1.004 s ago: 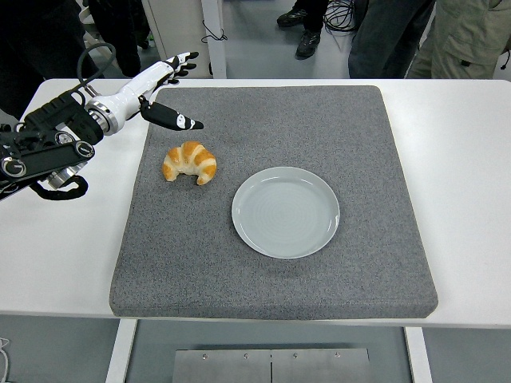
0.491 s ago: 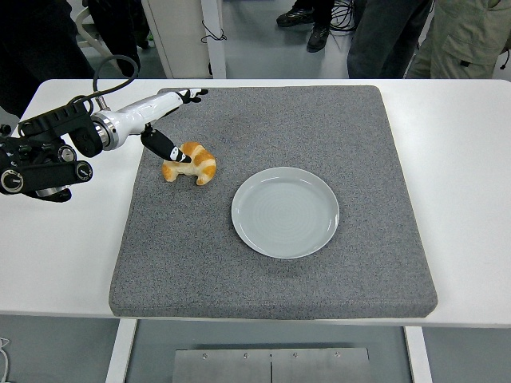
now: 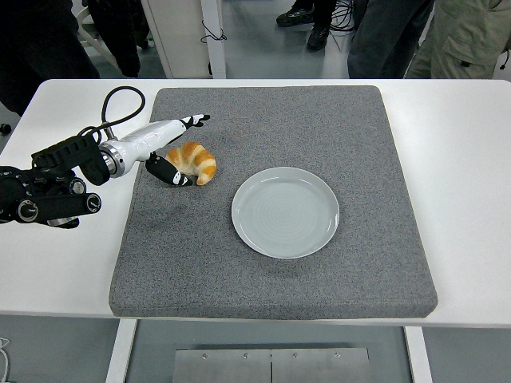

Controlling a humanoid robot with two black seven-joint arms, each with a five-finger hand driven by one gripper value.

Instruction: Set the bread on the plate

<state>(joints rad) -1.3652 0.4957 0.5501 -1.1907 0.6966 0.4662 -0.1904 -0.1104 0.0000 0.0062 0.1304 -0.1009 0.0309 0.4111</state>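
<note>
A golden croissant [image 3: 196, 162] lies on the grey mat [image 3: 279, 120], left of an empty pale plate [image 3: 285, 212]. My left hand [image 3: 188, 152] reaches in from the left edge and straddles the croissant. Its white fingers [image 3: 190, 122] stretch out past the bread's far side, and its dark thumb [image 3: 171, 175] sits low against the near left side. The fingers are still spread, not closed on the bread. A small gap of mat separates croissant and plate. My right arm does not show.
The mat covers most of the white table [image 3: 463, 159]. A black cable [image 3: 120, 100] loops above my left forearm. Several people's legs and shoes [image 3: 383, 32] stand beyond the far edge.
My left hand has dropped and moved right from above the mat's far left corner down around the croissant. The thumb went from hovering above the bread to beside it. Croissant and plate have not moved.
</note>
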